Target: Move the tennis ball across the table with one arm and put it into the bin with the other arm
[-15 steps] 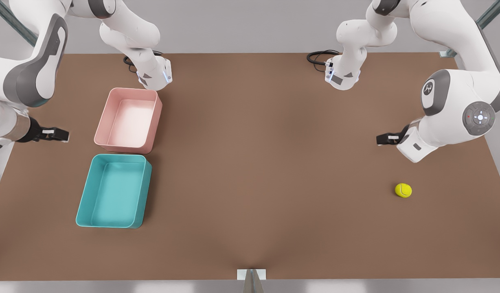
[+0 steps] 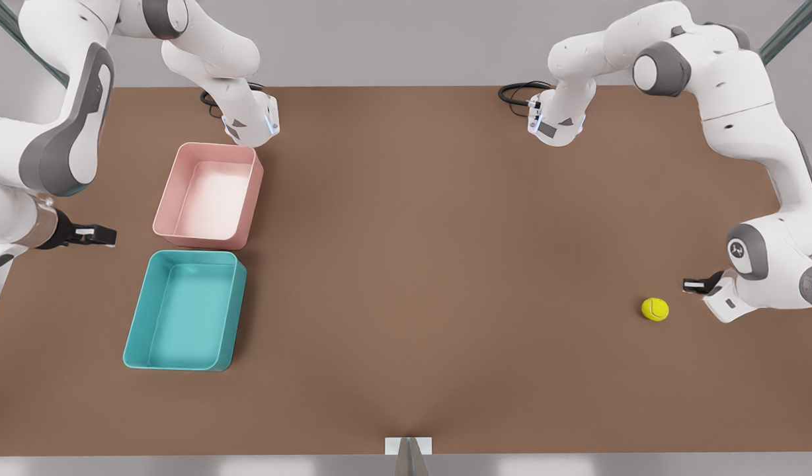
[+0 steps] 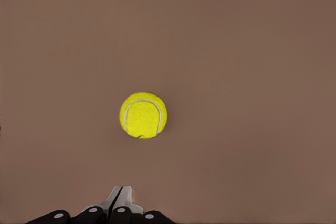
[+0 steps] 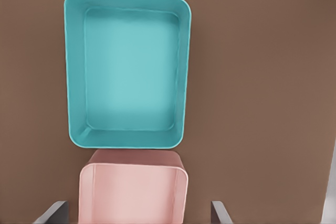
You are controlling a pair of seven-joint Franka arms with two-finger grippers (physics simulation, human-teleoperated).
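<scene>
Left gripper (image 2: 691,285): on the arm at the front view's right, hanging above the table just beside the tennis ball, on the ball's side toward the front view's right. In the left wrist view its fingertips (image 3: 122,199) are pressed together with no gap, and they hold nothing.

Right gripper (image 2: 104,235): on the arm at the front view's left, near the table's edge on that side, level with the gap between the two tubs and apart from both. In the right wrist view two grey finger ends (image 4: 52,214) stand wide apart at the frame's edge, with nothing between them. This arm waits.

Tennis ball (image 2: 654,309): yellow-green, resting on the bare tabletop toward the front view's right, well apart from both tubs. In the left wrist view the ball (image 3: 143,115) shows a pale curved seam and lies free of the fingertips.

Bin (image 2: 136,317): teal, open-topped, with rounded corners, toward the front view's left and nearer the camera than the pink tub. The right wrist view looks down into the bin (image 4: 76,77), which is empty.

Pink tub (image 2: 168,192): just beside the bin's far end, also empty.

Table (image 2: 412,264): flat, matte brown, bearing both tubs and the ball.
</scene>
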